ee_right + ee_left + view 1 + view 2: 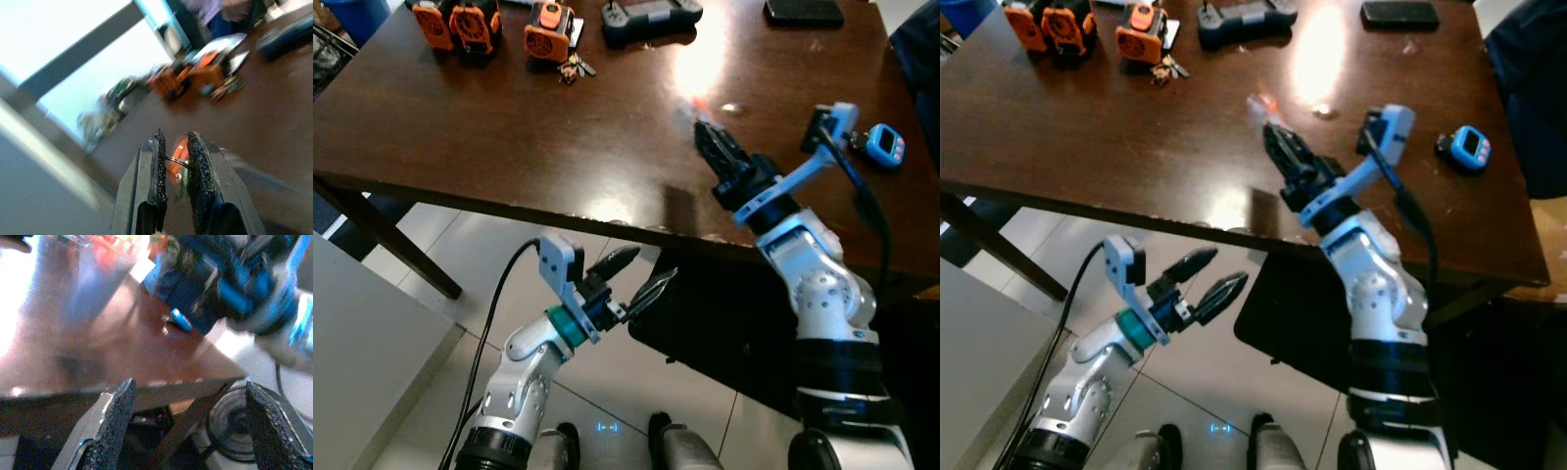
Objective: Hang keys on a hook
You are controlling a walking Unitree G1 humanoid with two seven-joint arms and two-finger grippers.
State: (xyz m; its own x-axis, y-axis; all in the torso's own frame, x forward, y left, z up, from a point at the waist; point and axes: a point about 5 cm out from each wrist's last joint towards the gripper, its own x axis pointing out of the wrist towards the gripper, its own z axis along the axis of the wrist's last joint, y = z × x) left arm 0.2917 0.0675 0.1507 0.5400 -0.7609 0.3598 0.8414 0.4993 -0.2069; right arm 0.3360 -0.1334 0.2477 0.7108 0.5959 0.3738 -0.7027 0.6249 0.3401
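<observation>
The right gripper (703, 129) is raised over the dark brown table (509, 127), near the table's middle, its two black fingers closed on a metal ring (175, 161) with an orange tag (177, 164) behind it; in the right wrist view the ring sits pinched between the finger pads (198, 171), and the keys themselves cannot be made out there (the picture is blurred). In the head views only a small orange-red glint (697, 104) shows at the fingertips, just above the table top. The left gripper (634, 277) hangs below the table's near edge, over the pale tiled floor (431, 255), with its fingers spread apart and nothing between them; its wrist view looks over the table's near edge and across its top toward a small blue gadget (180, 319) lying on the table. That blue gadget (884, 143) lies near the table's right edge, just beyond the right arm's wrist camera. At the table's far side stand three orange devices (475, 24), with a small bunch of keys (574, 68) lying just beside the rightmost one. Also at the far side are a dark handheld controller (651, 18) and a flat black phone (803, 11). A dark chair (724, 323) stands under the table's near edge, beside the right arm.
</observation>
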